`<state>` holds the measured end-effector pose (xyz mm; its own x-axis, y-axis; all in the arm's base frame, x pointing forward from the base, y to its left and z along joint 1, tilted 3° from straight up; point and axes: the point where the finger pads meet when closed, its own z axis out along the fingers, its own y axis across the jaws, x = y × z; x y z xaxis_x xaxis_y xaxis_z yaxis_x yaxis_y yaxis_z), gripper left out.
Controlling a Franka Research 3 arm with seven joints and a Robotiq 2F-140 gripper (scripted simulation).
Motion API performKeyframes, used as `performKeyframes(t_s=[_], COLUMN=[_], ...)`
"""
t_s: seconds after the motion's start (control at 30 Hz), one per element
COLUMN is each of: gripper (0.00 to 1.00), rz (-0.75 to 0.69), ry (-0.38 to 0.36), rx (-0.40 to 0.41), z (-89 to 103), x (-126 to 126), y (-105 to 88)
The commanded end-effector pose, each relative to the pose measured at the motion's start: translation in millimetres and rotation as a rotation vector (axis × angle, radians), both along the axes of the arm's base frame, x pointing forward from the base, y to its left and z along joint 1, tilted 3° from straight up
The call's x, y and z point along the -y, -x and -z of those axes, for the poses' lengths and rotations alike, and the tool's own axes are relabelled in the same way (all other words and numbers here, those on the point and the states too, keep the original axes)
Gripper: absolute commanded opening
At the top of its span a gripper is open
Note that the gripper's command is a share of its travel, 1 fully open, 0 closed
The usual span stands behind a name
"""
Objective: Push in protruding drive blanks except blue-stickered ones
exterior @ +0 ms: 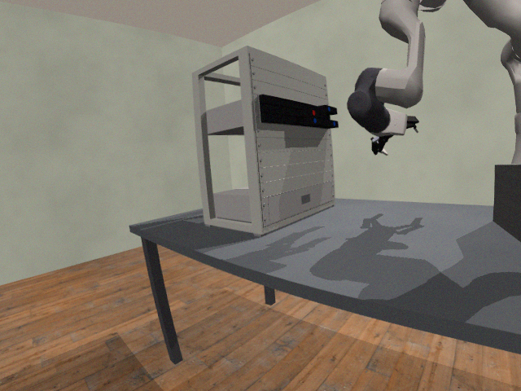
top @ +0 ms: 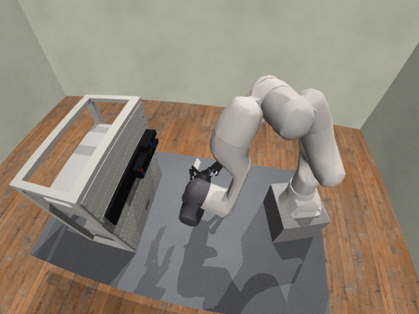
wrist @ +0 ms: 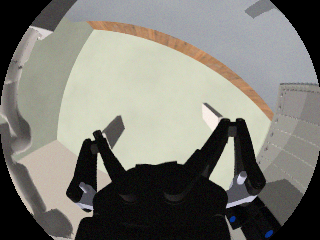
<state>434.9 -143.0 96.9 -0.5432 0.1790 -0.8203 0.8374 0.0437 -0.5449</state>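
The grey rack (top: pixel 91 165) stands upright at the left of the table and also shows in the exterior view (exterior: pixel 269 138). A black band of drive bays (exterior: pixel 294 116) crosses its upper front. At the band's far end, black blanks (top: pixel 148 139) stick out, and I see blue stickers on them (exterior: pixel 330 116). Beside them another protruding pair (top: pixel 140 166) carries a red sticker (exterior: pixel 313 112) above a blue one (exterior: pixel 314 120). My gripper (top: pixel 203 173) (exterior: pixel 379 147) is open and empty. It hangs in the air in front of the rack, clear of it, at about drive height. In the wrist view, the fingers are spread wide.
The robot's base block (top: pixel 294 216) stands at the right of the grey table (exterior: pixel 357 252). The rack's lower front is a set of flush grey panels (exterior: pixel 294 185). Wooden floor lies around the table.
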Motion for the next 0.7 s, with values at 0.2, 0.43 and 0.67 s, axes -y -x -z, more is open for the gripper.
performKeyframes(t_s=[0.2,0.43,0.67], gripper=[1.00,1.00,1.00], rz=[0.059,0.094,0.153], ry=[-0.010,-0.018,-0.031], rx=[0.034,0.050,0.079], z=[-3.5,-5.5,-8.5], x=[7,10,15], y=[13.7,21.6,35.0])
